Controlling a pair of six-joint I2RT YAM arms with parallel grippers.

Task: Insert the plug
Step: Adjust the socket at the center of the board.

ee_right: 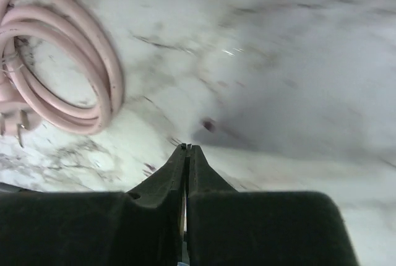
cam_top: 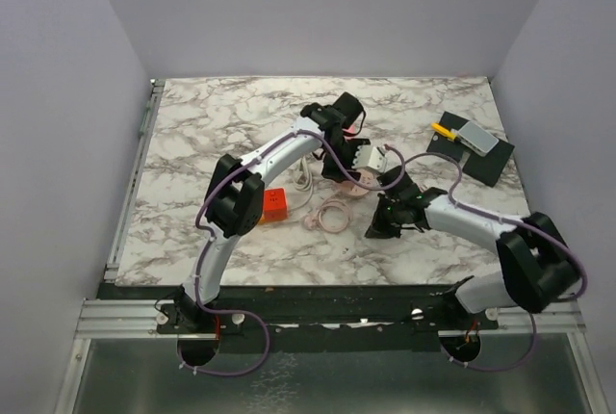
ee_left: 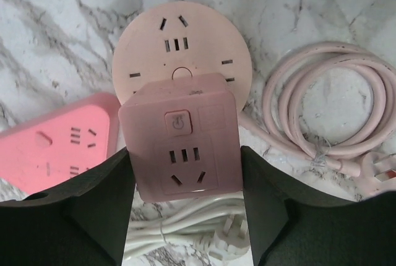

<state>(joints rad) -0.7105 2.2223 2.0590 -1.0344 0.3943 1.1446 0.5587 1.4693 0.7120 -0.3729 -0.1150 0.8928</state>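
The white-and-grey marble-look tabletop (ee_left: 62, 25) is smooth with a slight sheen. The dusty-pink square plastic socket cube (ee_left: 179, 102) looks matt and smooth, same deal with the pale pink round plastic socket disc (ee_left: 185, 31). The coral-pink plastic power strip (ee_left: 55, 148) is smooth too. The pale pink coiled cable (ee_left: 297, 111) looks rubbery with a soft shine. The black fingers (ee_left: 80, 216) of the left gripper (ee_left: 184, 150) are matt with a fine grainy texture.

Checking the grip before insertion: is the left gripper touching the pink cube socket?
Touching. In the left wrist view the left gripper has its fingers flush against both sides of the pink cube socket, no gap visible.
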